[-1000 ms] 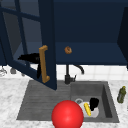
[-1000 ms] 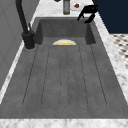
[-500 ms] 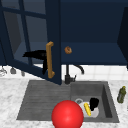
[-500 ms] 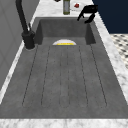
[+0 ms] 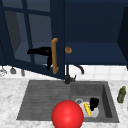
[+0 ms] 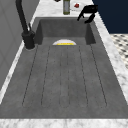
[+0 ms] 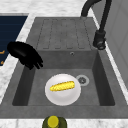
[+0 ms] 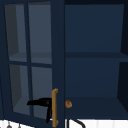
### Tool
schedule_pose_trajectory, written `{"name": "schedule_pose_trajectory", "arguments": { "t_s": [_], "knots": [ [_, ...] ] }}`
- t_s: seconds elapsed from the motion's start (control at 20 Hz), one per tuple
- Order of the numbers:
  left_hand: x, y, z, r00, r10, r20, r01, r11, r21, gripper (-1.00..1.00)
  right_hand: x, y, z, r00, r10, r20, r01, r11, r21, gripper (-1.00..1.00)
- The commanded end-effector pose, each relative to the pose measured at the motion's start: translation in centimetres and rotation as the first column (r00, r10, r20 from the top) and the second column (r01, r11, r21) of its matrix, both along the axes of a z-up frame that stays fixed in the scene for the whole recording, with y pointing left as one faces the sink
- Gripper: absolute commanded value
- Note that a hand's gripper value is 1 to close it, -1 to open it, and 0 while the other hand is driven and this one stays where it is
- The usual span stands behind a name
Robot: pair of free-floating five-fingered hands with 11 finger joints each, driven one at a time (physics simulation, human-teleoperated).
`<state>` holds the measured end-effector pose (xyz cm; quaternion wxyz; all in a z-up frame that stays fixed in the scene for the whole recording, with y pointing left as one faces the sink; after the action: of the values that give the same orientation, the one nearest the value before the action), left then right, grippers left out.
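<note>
Left hand (image 5: 42,52) was at the wooden handle (image 5: 54,56) of the glazed cabinet door (image 5: 32,37), which stood swung open; its fingers were stretched out to the left past the handle, thumb hanging down beside it. The upper view showed the same pose from closer, hand low on the handle.

Right hand (image 5: 94,103) hung over the front-right part of the sink basin (image 5: 106,100), above the plate's edge. In the right side view its fingers pointed down, loosely bent, holding nothing and touching nothing.

Containers:
- Sink basin held a white plate (image 7: 63,89) just beside the drain (image 7: 82,80). On the plate lay one corn cob (image 7: 62,86), flat and roughly centred.
- Open wall cabinet (image 5: 95,32): a small brown round item (image 5: 68,50) sat on the lower shelf, near the door's edge. What it was could not be told.
- Green bottle (image 5: 121,94) stood upright on the counter right of the sink. No readable label.

Other: black faucet (image 5: 68,75) behind the sink; red ball (image 5: 67,115) at the front edge of the sink, left of the plate. No writing or brand could be read anywhere.
</note>
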<state>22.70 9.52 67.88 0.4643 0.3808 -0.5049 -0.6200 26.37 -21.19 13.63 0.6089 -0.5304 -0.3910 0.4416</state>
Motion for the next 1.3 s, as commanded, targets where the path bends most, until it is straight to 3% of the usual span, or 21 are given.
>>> {"name": "schedule_pose_trajectory", "arguments": {
  "t_s": [0.0, 0.3, 0.6, 0.9, 1.25],
  "knots": [
    [1.5, -3.1, -0.4, 1.0, 0.0, 0.0, 0.0, 1.0, 0.001, -1.0, 0.0, 0.0, 0.0, 1.0, 0.0, 0.0, 0.0, 1.0, 0.0, 0.0],
    [4.8, -4.2, -0.4, 0.9975, 0.07, 0.002, -0.07, 0.9975, 0.011, -1.0, 0.0, 0.0, 0.0, 1.0, 0.0, 0.0, 0.0, 1.0, 0.0, 0.0],
    [8.2, -5.1, -0.4, 0.9901, 0.141, 0.004, -0.141, 0.9899, 0.019, -1.0, 0.0, 0.0, 0.0, 1.0, 0.0, 0.0, 0.0, 1.0, 0.0, 0.0],
    [11.4, -5.8, -0.4, 0.9776, 0.21, 0.007, -0.21, 0.9773, 0.027, -1.0, 0.0, 0.0, 0.0, 1.0, 0.0, 0.0, 0.0, 1.0, 0.0, 0.0],
    [15.0, -6.3, -0.4, 0.9581, 0.286, 0.01, -0.287, 0.9575, 0.034, -1.0, 0.0, 0.0, 0.0, 1.0, 0.0, 0.0, 0.0, 1.0, 0.0, 0.0]
  ]
}}
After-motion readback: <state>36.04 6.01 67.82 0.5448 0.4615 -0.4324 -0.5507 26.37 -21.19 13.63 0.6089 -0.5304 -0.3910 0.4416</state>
